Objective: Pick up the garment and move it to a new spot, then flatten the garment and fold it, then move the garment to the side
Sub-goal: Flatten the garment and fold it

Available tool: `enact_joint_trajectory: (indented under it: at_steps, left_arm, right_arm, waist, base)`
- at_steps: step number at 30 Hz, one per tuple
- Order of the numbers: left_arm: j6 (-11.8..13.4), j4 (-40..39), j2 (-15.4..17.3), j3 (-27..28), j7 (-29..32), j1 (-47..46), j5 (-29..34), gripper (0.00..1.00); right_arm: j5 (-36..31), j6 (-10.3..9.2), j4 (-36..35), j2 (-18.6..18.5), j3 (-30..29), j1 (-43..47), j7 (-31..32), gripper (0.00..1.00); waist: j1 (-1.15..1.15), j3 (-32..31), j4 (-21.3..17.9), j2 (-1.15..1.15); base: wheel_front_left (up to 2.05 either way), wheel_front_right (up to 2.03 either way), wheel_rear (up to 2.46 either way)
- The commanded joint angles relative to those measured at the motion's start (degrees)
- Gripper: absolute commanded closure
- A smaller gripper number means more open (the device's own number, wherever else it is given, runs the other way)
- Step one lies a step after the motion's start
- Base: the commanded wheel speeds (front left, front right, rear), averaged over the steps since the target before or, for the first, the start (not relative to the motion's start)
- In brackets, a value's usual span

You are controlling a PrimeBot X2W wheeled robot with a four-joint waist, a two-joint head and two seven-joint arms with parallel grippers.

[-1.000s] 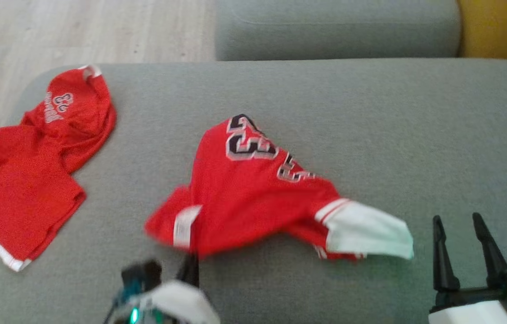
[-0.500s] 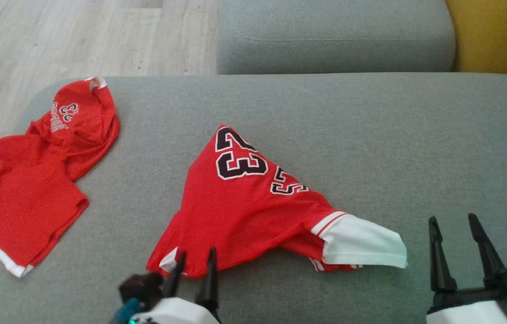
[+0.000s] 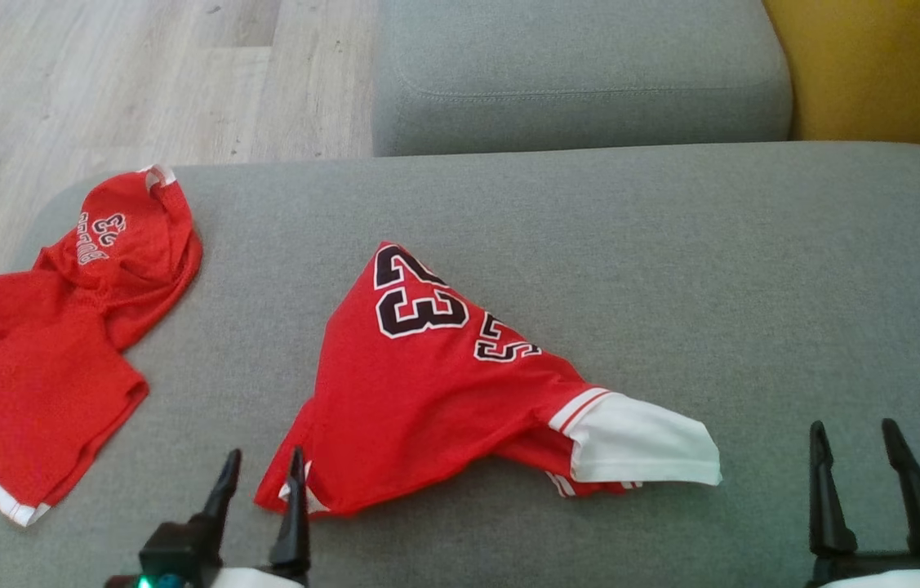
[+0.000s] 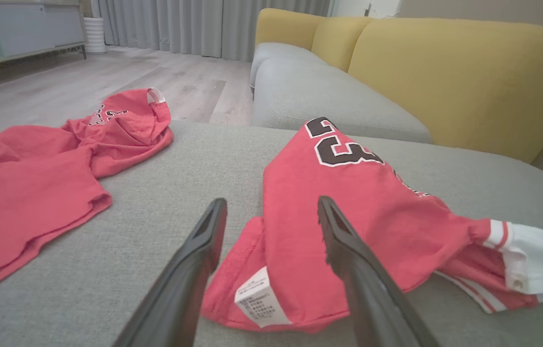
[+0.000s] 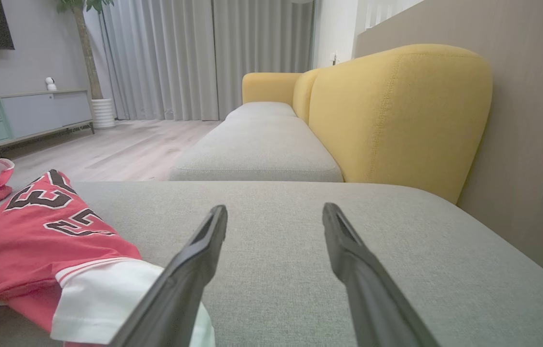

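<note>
The garment is a red jersey with black "23" numbers and a white sleeve, lying crumpled in the middle of the grey sofa seat. My left gripper stands open just in front of the jersey's near left corner, gripping nothing. In the left wrist view that corner, with its white label, lies under the open left gripper, and the garment spreads beyond. My right gripper is open over bare cushion to the right of the white sleeve. From the right wrist, the right gripper has the garment to its left.
A second red garment lies crumpled at the seat's left edge, also seen from the left wrist as the second red garment. Behind are another grey cushion, the yellow backrest and wooden floor at far left.
My left gripper has opened, let go of the jersey's near left corner and drawn back to the left. That corner has settled onto the seat. The head camera has shifted a little.
</note>
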Motion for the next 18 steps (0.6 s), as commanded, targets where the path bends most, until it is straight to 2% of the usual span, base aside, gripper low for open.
enact_joint_trajectory:
  at_steps: [1, 11, 18]
  left_arm:
    - [-0.3, -1.6, -0.1, 2.6, -0.7, -2.4, 0.8, 0.00]
    - [-3.9, 1.1, -1.3, 8.3, -0.7, -2.6, 6.5, 0.00]
    - [-5.0, 3.2, -2.0, 11.0, -0.7, -3.2, 8.3, 0.00]
  right_arm:
    - [-0.1, 0.43, -1.6, -0.5, 0.8, -1.7, -0.6, 0.00]
    - [0.5, 0.43, 1.1, -0.5, 2.0, -1.3, -0.6, 0.00]
    - [0.7, 0.43, 4.6, -0.5, 4.2, -2.8, -0.6, 0.00]
  waist:
    - [0.00, -0.1, 0.1, 0.00]
    - [0.00, -0.1, 2.4, 0.00]
    - [0.00, 0.3, 2.9, 0.00]
  base:
    - [0.00, 0.00, 0.00]
    - [0.00, 0.00, 0.00]
    - [0.00, 0.00, 0.00]
